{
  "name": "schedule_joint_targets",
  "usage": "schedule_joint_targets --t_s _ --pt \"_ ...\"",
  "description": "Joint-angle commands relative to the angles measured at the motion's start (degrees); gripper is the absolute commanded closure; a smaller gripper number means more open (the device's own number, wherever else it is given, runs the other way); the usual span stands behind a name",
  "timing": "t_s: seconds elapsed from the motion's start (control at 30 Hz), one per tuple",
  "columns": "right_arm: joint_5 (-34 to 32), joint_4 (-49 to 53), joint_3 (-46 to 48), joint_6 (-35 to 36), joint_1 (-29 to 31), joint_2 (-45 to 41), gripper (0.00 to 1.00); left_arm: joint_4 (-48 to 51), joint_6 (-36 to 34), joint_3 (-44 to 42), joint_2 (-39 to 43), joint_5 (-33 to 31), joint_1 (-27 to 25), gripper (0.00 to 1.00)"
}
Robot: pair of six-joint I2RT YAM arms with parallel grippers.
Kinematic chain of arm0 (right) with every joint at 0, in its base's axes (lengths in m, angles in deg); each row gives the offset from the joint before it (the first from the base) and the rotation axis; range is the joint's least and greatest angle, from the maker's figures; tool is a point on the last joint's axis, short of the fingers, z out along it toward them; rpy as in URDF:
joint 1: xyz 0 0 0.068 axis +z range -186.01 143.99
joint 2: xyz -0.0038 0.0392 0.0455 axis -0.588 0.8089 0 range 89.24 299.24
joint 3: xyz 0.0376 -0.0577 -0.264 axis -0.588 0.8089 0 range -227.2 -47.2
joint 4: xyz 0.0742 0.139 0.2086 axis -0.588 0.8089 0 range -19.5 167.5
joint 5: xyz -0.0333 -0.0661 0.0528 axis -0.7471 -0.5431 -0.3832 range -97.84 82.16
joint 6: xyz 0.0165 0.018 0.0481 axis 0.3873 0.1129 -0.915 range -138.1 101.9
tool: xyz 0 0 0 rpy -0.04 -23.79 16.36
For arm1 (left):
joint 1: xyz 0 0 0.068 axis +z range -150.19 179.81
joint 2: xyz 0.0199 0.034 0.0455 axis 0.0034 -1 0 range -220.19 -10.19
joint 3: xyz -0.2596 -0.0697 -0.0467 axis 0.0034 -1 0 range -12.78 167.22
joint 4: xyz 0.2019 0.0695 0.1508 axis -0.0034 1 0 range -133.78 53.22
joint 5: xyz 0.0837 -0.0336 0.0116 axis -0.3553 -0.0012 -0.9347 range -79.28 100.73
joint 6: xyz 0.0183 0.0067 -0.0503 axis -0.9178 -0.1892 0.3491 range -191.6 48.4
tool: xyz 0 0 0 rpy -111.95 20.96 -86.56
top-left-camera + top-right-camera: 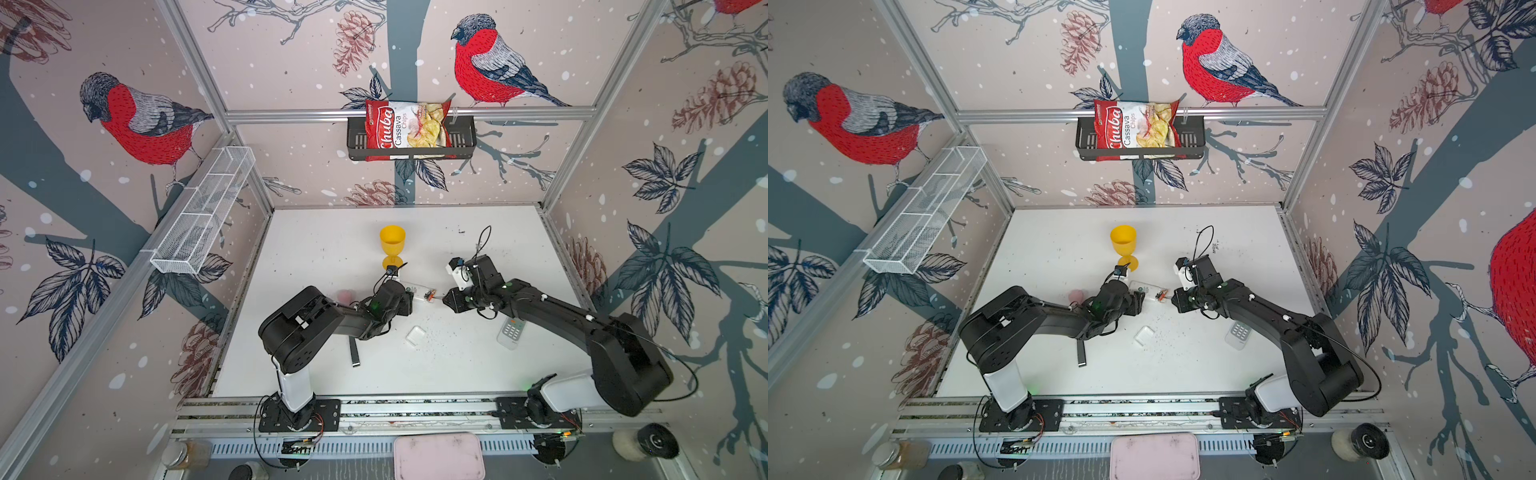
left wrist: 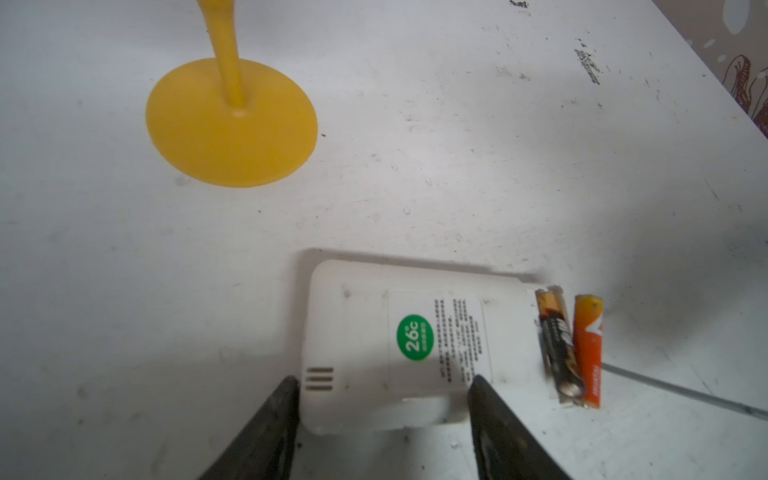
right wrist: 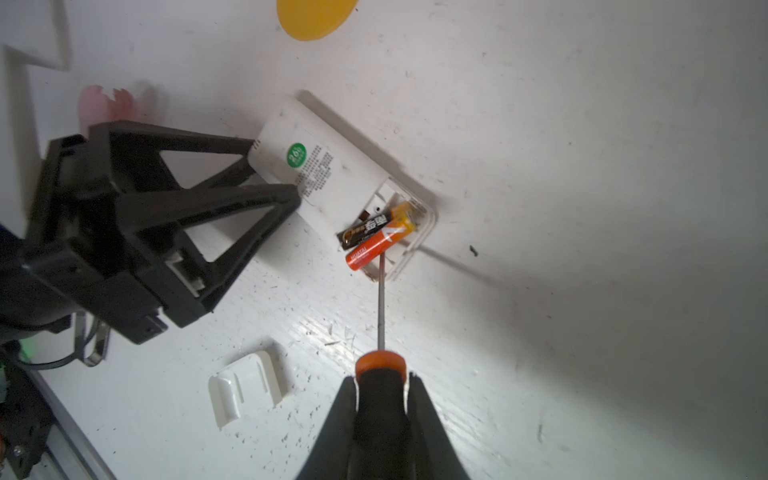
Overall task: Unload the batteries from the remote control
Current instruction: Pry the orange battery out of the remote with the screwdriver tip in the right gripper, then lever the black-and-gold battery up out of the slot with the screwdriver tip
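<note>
Prying is judged the step in hand. The remote (image 2: 357, 299) lies mid-table, its left end straddled by the left gripper (image 2: 382, 384); whether it is clamped cannot be told. The screwdriver (image 3: 380, 307) is clenched in the right gripper (image 3: 382, 380), its tip set under the orange battery (image 3: 376, 243), which is tilted out of the open right-end compartment (image 3: 388, 193); the black battery (image 3: 363, 230) is seated beside it. Next, gentle levering seems called for, with the remote pinned.

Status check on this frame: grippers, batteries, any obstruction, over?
Left gripper clamped on remote control, back up. Right gripper shut on screwdriver, tip under orange battery, tilted partway out; black battery in bay. Battery cover off, lying apart; nothing blocking.
</note>
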Motion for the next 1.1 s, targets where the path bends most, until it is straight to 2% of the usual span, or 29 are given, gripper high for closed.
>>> schedule_joint_targets --t_s 0.0,0.57,1.07 --pt "3.26 -3.10 -0.01 -0.30 -0.62 -0.43 1.00 -1.16 0.57 -0.15 -0.29 1.25 0.04 0.36" --pt "2.60 -3.42 -0.23 -0.46 -3.52 -0.05 1.00 -0.88 0.43 -0.40 0.08 1.15 0.12 0.37" --pt "1.67 -2.81 -0.93 -0.75 -3.04 -1.27 1.00 -0.57 0.43 -0.37 0.36 1.03 0.27 0.37"
